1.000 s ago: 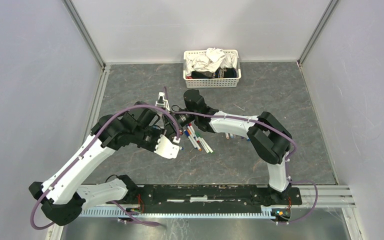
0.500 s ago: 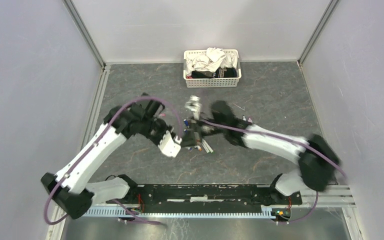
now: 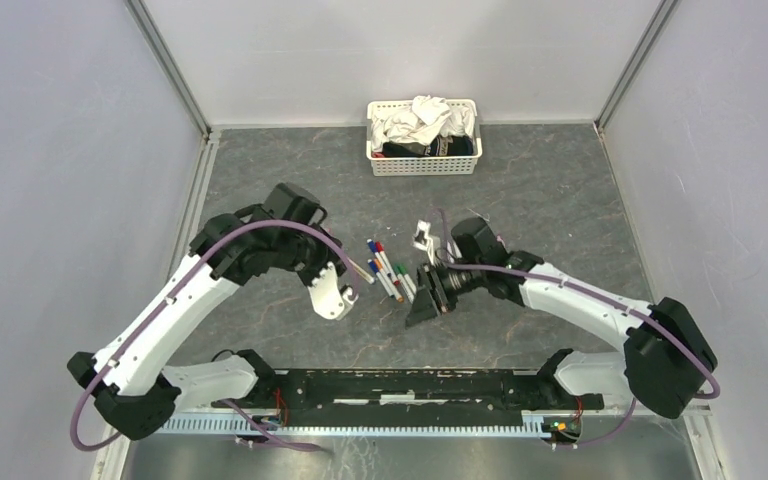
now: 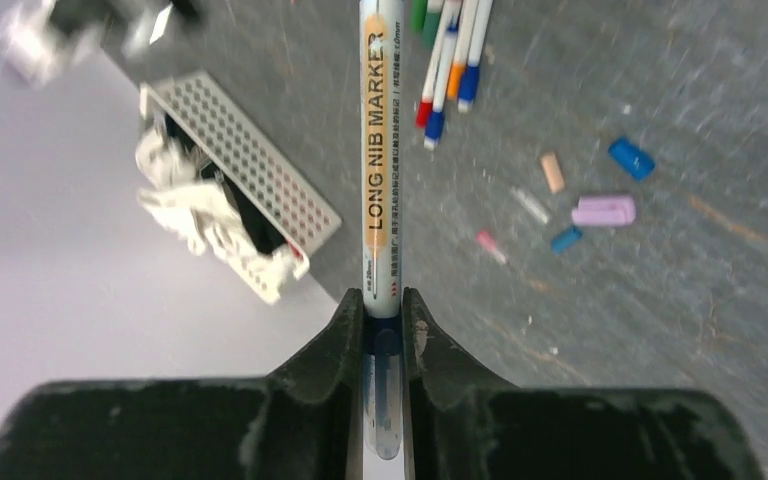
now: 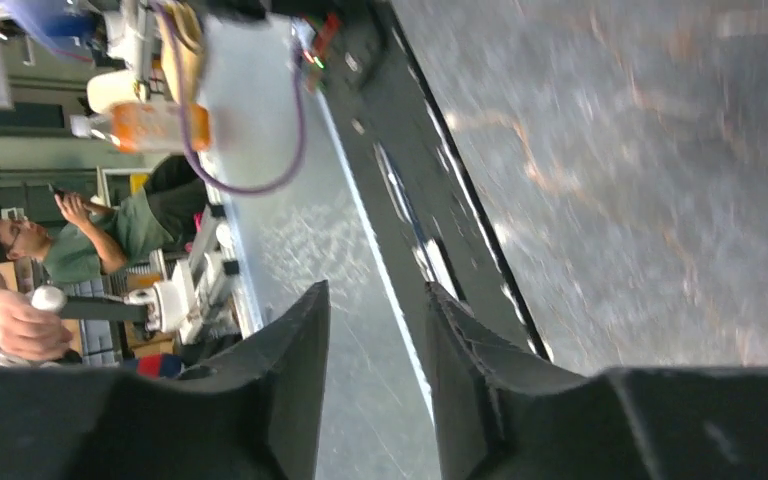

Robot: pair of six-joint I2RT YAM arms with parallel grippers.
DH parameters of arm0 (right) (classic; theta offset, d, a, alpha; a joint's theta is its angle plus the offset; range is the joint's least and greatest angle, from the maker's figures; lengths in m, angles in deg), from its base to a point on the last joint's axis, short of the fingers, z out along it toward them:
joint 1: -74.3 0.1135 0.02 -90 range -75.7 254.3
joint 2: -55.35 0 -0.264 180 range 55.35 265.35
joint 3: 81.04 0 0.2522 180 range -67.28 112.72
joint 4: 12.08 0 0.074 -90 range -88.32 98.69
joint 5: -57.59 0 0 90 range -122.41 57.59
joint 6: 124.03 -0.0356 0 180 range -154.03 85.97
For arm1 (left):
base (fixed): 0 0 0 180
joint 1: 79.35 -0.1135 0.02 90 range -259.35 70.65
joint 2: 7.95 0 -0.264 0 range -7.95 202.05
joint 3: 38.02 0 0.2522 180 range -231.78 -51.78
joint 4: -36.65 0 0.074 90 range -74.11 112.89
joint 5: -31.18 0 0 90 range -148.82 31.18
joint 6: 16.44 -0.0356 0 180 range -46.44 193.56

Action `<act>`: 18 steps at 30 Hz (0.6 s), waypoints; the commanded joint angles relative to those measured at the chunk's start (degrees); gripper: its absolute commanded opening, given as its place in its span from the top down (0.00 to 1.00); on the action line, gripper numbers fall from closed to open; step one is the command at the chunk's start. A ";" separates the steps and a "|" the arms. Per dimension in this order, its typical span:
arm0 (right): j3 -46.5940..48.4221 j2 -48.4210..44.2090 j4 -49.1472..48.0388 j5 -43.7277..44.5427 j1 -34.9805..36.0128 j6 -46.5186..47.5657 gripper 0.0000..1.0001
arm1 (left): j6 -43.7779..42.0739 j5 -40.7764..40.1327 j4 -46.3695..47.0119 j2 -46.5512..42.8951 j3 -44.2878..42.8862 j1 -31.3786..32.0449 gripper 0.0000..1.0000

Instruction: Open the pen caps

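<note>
Left wrist view: the left hand (image 4: 384,300) is clamped on a white marker pen (image 4: 381,150) held above the worktop (image 4: 700,300). The other pens (image 4: 450,60) lie bunched there, with loose pen caps (image 4: 605,210) scattered nearby. The right hand (image 5: 375,300) has its fingers slightly parted.

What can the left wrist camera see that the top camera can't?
Only the left wrist view shows the words LONG NIB MARKER on the pen pinched in the left gripper, and the loose caps lying nearby. Only the top view shows both whole arms. Both views show the white basket and the row of pens lying flat.
</note>
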 commanded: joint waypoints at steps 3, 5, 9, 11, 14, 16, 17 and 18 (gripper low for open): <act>16.01 2.50 -5.81 -3.31 -1.57 0.42 0.37 | 16.25 5.63 0.29 0.50 -0.09 9.49 0.98; 17.81 3.90 -10.32 -4.10 -1.57 -2.92 0.29 | 19.40 6.78 1.22 0.65 0.54 11.24 0.98; 20.72 7.63 -15.82 -5.12 -0.81 -6.89 0.23 | 23.85 7.55 2.95 1.47 0.72 13.17 0.98; 21.84 9.51 -17.86 -5.64 0.66 -8.49 0.23 | 24.53 7.28 3.48 1.92 0.73 13.47 0.98; 24.69 12.44 -15.81 -5.96 3.32 -7.52 0.26 | 25.33 6.81 4.78 2.08 0.78 13.70 0.98; 25.15 13.81 -15.52 -6.57 4.63 -7.43 0.30 | 25.39 6.14 5.32 2.08 0.97 13.78 0.98; 25.18 14.13 -15.77 -6.93 5.07 -7.76 0.33 | 25.41 5.71 5.52 2.08 1.16 13.79 0.98; 25.11 14.57 -15.94 -7.27 5.42 -8.01 0.35 | 25.35 5.26 5.49 2.02 1.36 13.79 0.98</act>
